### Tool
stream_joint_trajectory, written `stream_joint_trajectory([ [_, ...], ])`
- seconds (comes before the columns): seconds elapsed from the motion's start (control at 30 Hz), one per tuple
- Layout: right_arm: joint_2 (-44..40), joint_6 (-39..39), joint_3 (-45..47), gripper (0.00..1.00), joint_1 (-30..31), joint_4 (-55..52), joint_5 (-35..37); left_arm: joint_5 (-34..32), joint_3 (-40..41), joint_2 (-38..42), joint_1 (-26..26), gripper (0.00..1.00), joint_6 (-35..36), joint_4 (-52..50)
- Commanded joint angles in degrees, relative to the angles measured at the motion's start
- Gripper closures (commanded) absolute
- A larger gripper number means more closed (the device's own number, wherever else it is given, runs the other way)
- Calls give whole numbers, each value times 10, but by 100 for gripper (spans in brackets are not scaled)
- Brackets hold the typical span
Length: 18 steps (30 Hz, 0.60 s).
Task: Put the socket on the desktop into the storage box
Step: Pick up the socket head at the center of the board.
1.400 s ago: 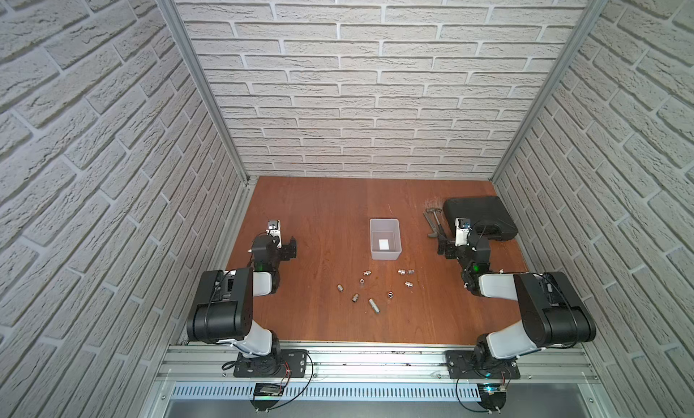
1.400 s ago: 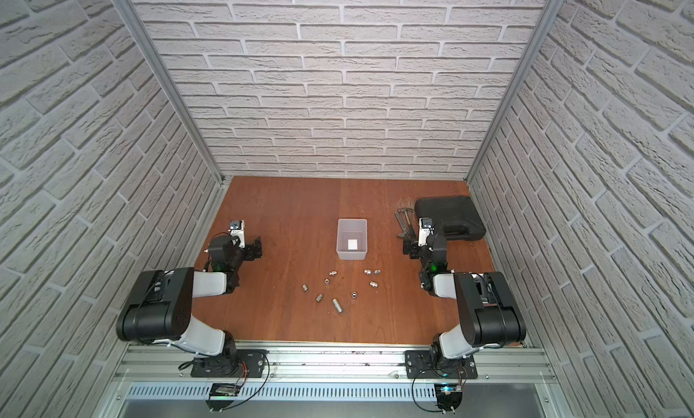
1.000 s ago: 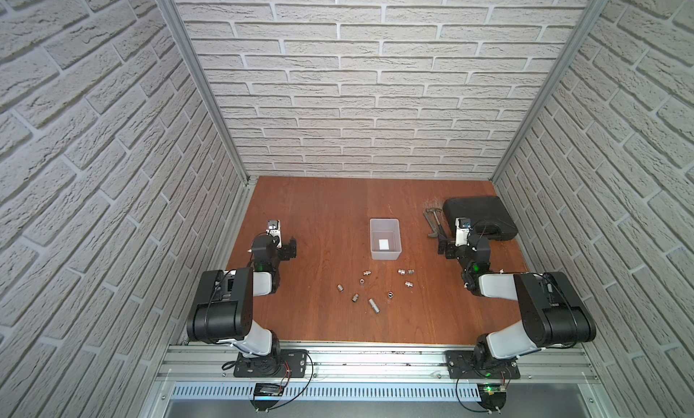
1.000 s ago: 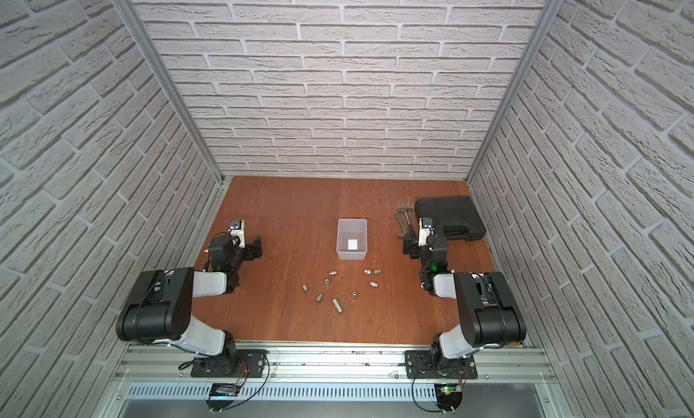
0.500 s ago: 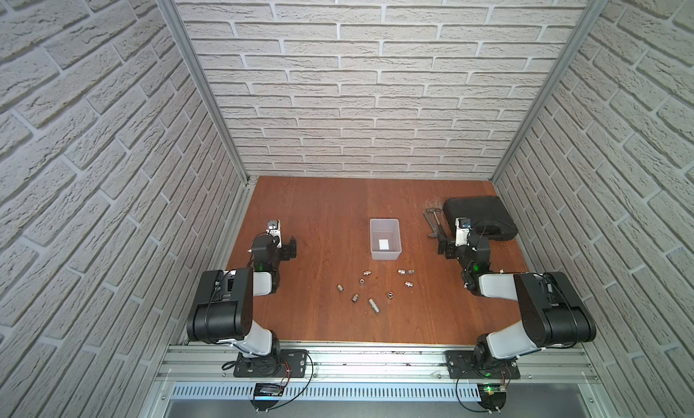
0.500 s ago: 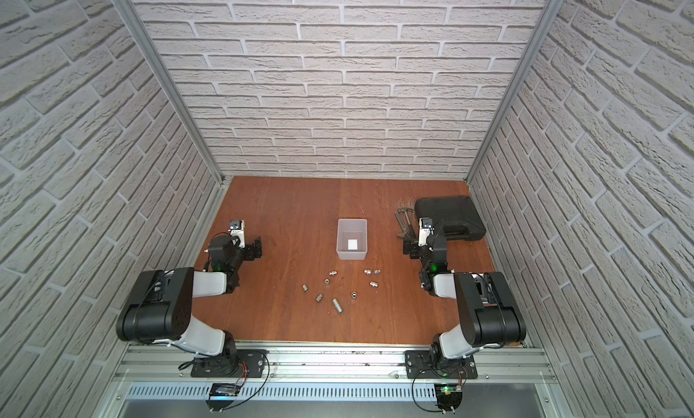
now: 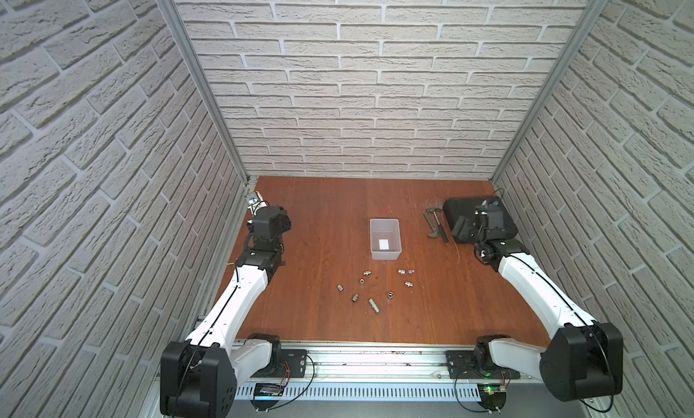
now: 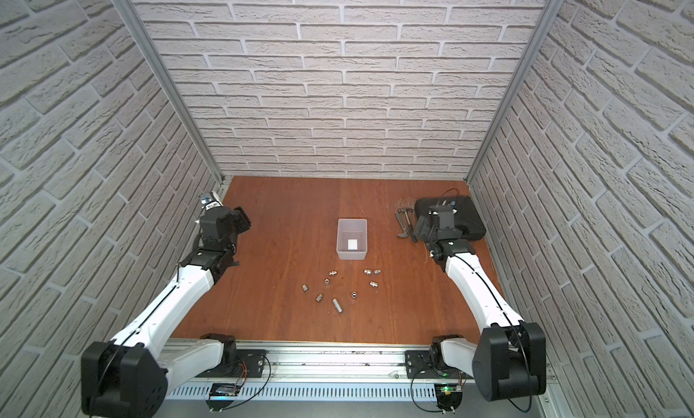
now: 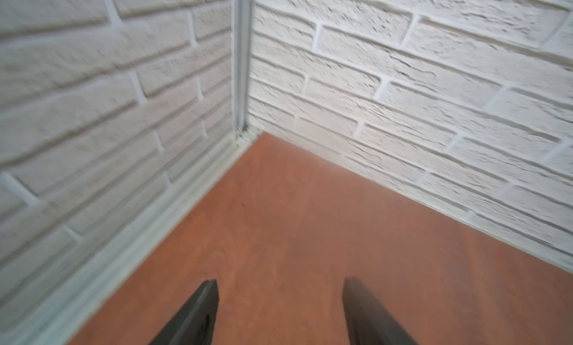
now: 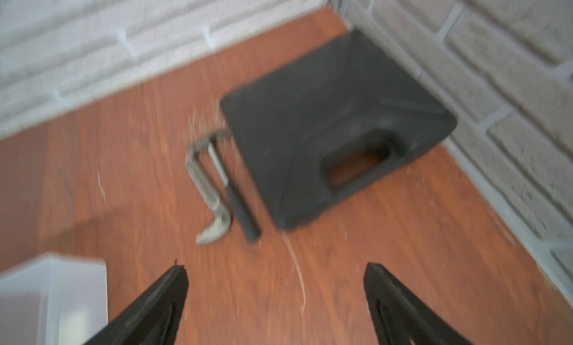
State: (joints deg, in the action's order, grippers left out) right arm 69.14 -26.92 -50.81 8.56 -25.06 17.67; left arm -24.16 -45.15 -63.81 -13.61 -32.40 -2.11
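Observation:
Several small metal sockets lie loose on the reddish-brown desktop (image 7: 330, 209) in front of the storage box; the longest socket (image 7: 374, 305) (image 8: 338, 306) is nearest the front. The pale storage box (image 7: 385, 239) (image 8: 352, 239) (image 10: 52, 290) stands mid-board, holding only its white square mark. At the far left edge my left gripper (image 7: 279, 220) (image 8: 240, 219) (image 9: 279, 281) is open over bare board, facing the back-left corner. On the right, my right gripper (image 7: 471, 228) (image 8: 424, 228) (image 10: 276, 266) is open and holds nothing. Both are far from the sockets.
A black case (image 7: 458, 207) (image 8: 465, 217) (image 10: 325, 120) with a moulded handle lies at the back right, just beyond my right gripper. A metal clamp-like tool (image 7: 433, 224) (image 8: 405, 224) (image 10: 207, 179) lies beside it. Brick walls close in three sides.
Both arms have stretched out and raised their grippers since the earlier top views. The sockets, the storage box and the black case have not moved.

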Motion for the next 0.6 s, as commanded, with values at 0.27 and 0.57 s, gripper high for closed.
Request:
stream_joint_trajectory([
  [0.27,42,-184,10,8,361,-170,37,-16,8,-60,-303,52,-56,-90],
  [0.57,146,-224,-24,45,400,-102,34,6,110,101,-344,49,-125,-149],
])
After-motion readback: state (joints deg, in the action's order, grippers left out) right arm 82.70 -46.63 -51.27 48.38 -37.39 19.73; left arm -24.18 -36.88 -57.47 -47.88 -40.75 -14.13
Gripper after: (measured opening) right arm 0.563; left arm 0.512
